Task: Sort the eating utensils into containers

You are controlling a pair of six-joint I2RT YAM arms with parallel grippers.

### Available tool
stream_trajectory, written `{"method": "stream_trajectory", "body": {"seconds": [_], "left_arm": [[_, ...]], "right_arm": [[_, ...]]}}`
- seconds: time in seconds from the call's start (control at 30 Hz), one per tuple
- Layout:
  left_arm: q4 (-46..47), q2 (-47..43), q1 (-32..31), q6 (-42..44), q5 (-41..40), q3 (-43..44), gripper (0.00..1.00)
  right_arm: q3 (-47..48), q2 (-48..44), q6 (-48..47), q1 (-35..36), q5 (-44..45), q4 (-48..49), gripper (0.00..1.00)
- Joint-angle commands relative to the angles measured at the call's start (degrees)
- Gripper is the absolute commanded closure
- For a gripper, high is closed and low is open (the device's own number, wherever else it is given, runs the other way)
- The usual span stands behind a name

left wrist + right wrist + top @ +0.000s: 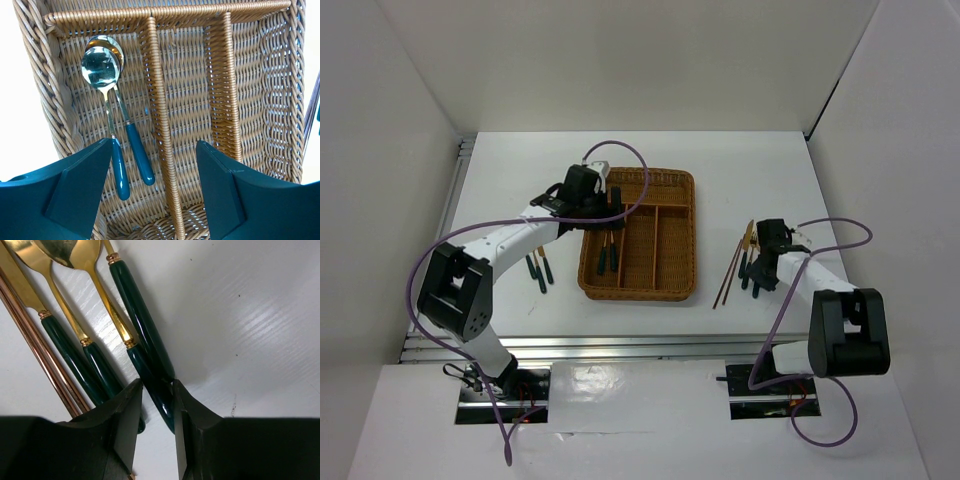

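- R gripper [157,392]: jaws narrow, one each side of a teal handle [141,365] in the loose pile on the table [770,170], right of the wicker tray [688,230]. Can't tell if pads bite or only flank it.
- L gripper [154,150]: wide, empty, hangs over the tray's left long slot. Two spoons [102,65] lie there side by side, bowls against the cross divider.
- Step, my read: R arm picks one utensil off the pile.
- To do it well:
  - Take that handle only. The neighbour handle [140,315] lies just beside it, prob. touching.
  - Keep the squeeze centred and lift straight up, so the neighbours and chopsticks [40,340] don't drag.
  - The grip sits near the handle's end, so the gold head likely droops. Go firm and slow.
- Hard to see:
  - Heads are cut off at the top of the R wrist view, so spoon vs fork is unsure.
  - The handle tip is hidden between the fingers.
  - In the top view the pile is too small to count.
  - The L arm covers part of the tray.
  - Three more utensils [540,270] lie left of the tray, type unclear.
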Motion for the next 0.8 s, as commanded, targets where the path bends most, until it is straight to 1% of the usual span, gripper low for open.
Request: {"method": "stream_trajectory", "body": {"seconds": [0.0, 0.07, 0.2, 0.3, 0.4, 0.43, 0.47, 0.5, 0.6, 0.7, 0.73, 0.77], "left_arm": [[0.45, 1.12, 0.13, 1.42, 0.81, 1.35, 0.18], [0.45, 1.13, 0.13, 1.42, 0.81, 1.35, 0.18], [-0.07, 1.13, 0.66, 1.42, 0.81, 1.35, 0.18], [-0.08, 1.13, 0.66, 1.42, 0.29, 1.88, 0.18], [-0.08, 1.13, 0.66, 1.42, 0.29, 1.88, 0.18], [-0.08, 1.13, 0.66, 1.42, 0.29, 1.88, 0.18], [-0.08, 1.13, 0.66, 1.42, 0.29, 1.88, 0.18], [-0.08, 1.13, 0.66, 1.42, 0.29, 1.88, 0.18], [-0.08, 1.66, 0.66, 1.42, 0.29, 1.88, 0.18], [-0.60, 1.66, 1.18, 1.42, 0.29, 1.88, 0.18], [-0.60, 1.66, 1.19, 1.42, 0.29, 1.88, 0.18], [-0.60, 1.66, 1.19, 1.42, 0.29, 1.88, 0.18]], "right_arm": [[1.78, 1.23, -1.19, -0.36, -0.47, 1.32, 0.63], [1.78, 1.85, -1.19, -0.36, -1.09, 1.33, 0.68], [2.31, 3.08, -1.71, -0.36, -2.22, 1.85, 0.76], [2.31, 3.69, -1.72, -0.36, -2.84, 2.38, 0.78], [2.31, 3.69, -1.72, -0.36, -3.37, 2.38, 0.78], [2.31, 3.69, -2.24, -0.36, -3.37, 2.38, 0.71], [2.31, 3.69, -2.25, -0.36, -3.89, 2.90, 0.67], [2.31, 3.69, -2.25, -0.36, -3.90, 2.91, 0.65], [2.31, 3.69, -2.25, -0.36, -4.42, 2.91, 0.65], [2.31, 4.22, -2.25, -0.36, -4.43, 2.91, 0.75], [2.83, 4.91, -2.25, -0.36, -4.43, 2.91, 0.82], [2.84, 5.44, -2.25, -0.36, -4.43, 2.91, 0.86]]}}
